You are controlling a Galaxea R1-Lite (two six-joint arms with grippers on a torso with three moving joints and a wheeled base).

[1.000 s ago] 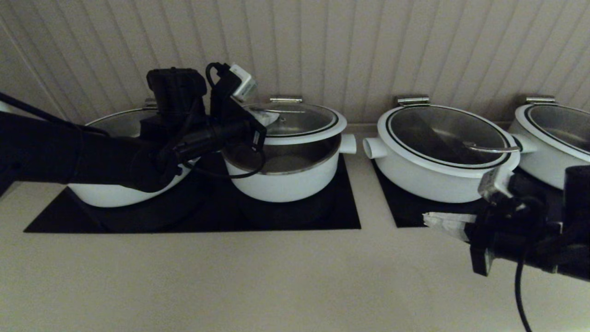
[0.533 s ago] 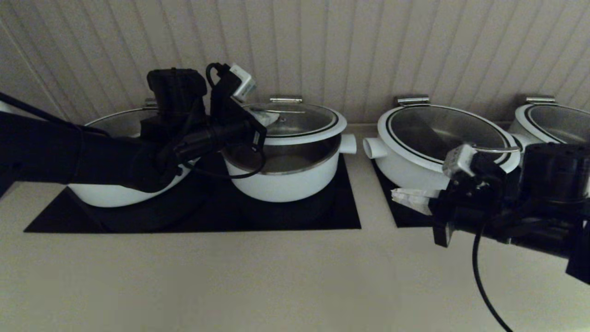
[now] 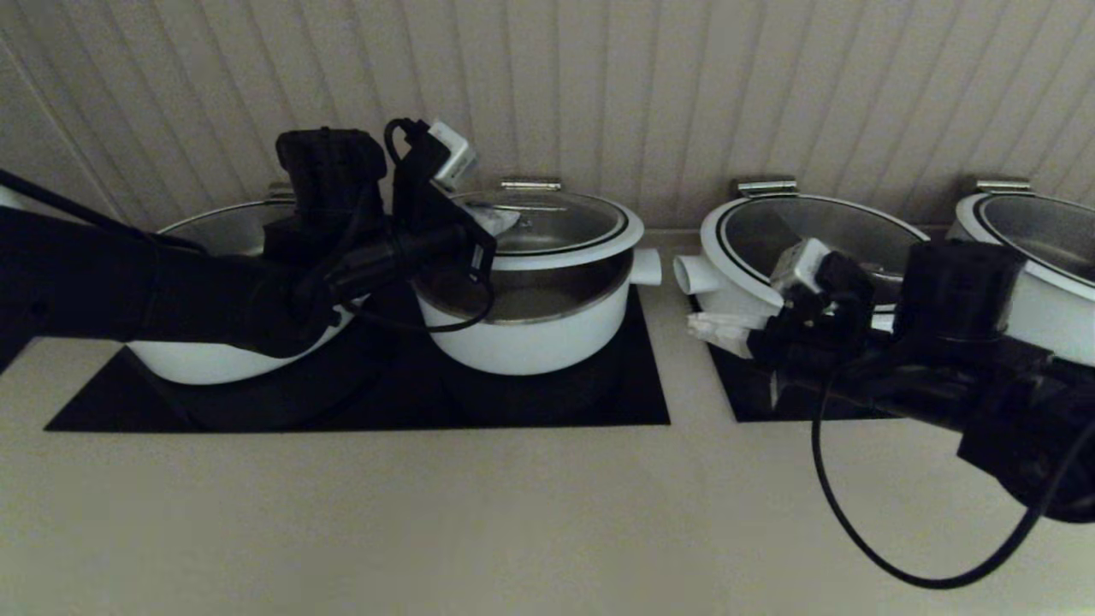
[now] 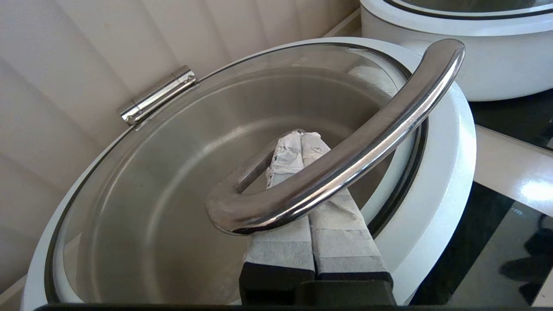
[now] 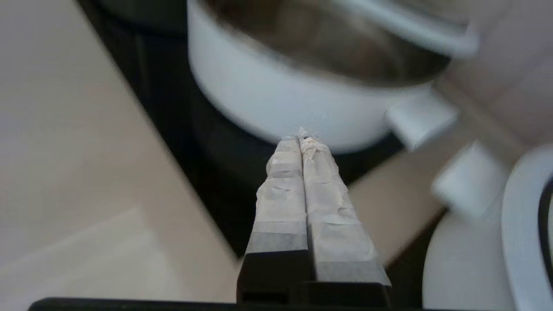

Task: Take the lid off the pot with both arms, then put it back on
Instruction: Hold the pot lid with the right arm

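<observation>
The white pot (image 3: pixel 526 329) stands on a black panel. Its glass lid (image 3: pixel 556 224) is raised at the front, off the pot's rim, with a gap showing the steel inside. My left gripper (image 3: pixel 500 218) is shut, its taped fingers (image 4: pixel 298 138) pushed under the lid's steel bar handle (image 4: pixel 345 164) from below. My right gripper (image 3: pixel 706 329) is shut and empty, in the air just right of the pot's side knob (image 3: pixel 646 267). In the right wrist view its tips (image 5: pixel 301 137) point at the pot's wall (image 5: pixel 268 95), short of touching it.
A wider lidded pot (image 3: pixel 744 299) stands right of the task pot, under my right arm, its knob (image 3: pixel 693 274) facing the task pot. Another pot (image 3: pixel 1026 291) is far right, one more (image 3: pixel 214 359) far left. A hinge (image 3: pixel 530 183) sits at the back wall.
My right gripper has moved left and upward from the front right to beside the pot's right knob. The left gripper and the raised lid have stayed where they were.
</observation>
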